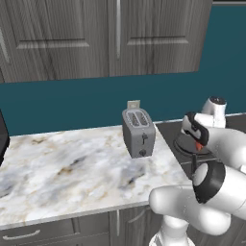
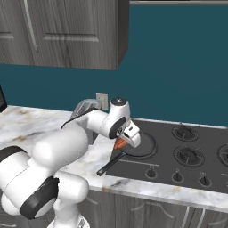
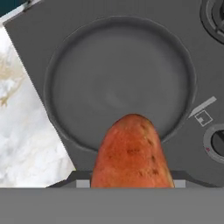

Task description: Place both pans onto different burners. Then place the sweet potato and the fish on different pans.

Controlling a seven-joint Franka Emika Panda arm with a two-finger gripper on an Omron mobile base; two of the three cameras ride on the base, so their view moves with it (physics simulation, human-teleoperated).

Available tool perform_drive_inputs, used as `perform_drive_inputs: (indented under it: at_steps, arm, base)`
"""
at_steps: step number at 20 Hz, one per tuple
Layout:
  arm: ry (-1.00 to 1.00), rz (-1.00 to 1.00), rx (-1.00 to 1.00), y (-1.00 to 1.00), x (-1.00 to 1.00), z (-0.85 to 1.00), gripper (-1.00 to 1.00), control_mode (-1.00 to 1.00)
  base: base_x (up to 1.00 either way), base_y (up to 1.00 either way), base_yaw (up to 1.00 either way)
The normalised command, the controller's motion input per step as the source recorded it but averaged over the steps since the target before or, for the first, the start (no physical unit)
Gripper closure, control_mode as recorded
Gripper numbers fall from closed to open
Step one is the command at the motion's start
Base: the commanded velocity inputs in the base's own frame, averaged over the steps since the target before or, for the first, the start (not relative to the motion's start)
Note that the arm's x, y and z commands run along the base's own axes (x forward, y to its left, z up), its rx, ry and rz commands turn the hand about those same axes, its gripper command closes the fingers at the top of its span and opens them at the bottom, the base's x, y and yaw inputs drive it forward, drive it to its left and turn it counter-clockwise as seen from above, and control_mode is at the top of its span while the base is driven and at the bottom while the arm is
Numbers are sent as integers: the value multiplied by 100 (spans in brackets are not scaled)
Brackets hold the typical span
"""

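Note:
A dull orange-brown sweet potato (image 3: 131, 153) is held in my gripper (image 2: 121, 143), which is shut on it just above the near rim of a round black pan (image 3: 118, 87). This pan (image 2: 144, 144) rests on the left burner of the black cooktop (image 2: 196, 176), its long handle (image 2: 109, 167) pointing toward the counter's front edge. In the left base view the gripper (image 1: 198, 145) hangs over the same pan (image 1: 185, 144). Two bare burners (image 2: 185, 132) (image 2: 189, 156) lie to the pan's right. The fish is out of view.
A silver toaster (image 1: 138, 132) stands on the marble counter (image 1: 62, 168) just left of the cooktop, below a wall outlet (image 1: 133, 104). A row of knobs (image 2: 177, 176) lines the cooktop's front. Grey cabinets (image 1: 96, 38) hang overhead.

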Motion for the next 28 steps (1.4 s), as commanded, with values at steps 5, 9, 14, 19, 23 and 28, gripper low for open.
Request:
perform_drive_inputs:
  at_steps: [5, 9, 14, 19, 23, 28]
  arm:
    - [0, 5, 3, -14, 39, -8, 100, -100]
    - [0, 4, 1, -8, 47, -19, 100, -100]
    - [1, 3, 0, -13, 36, -32, 100, -100]
    - [0, 2, 0, -18, 15, -30, 100, -100]
    - [0, 3, 0, -9, 18, -33, 100, -100]
    - [0, 2, 0, -3, 21, -27, 100, -100]
  base:
    - [0, 0, 0]
    - [0, 0, 0]
    - [0, 0, 0]
    - [0, 0, 0]
    - [0, 0, 0]
    - [0, 0, 0]
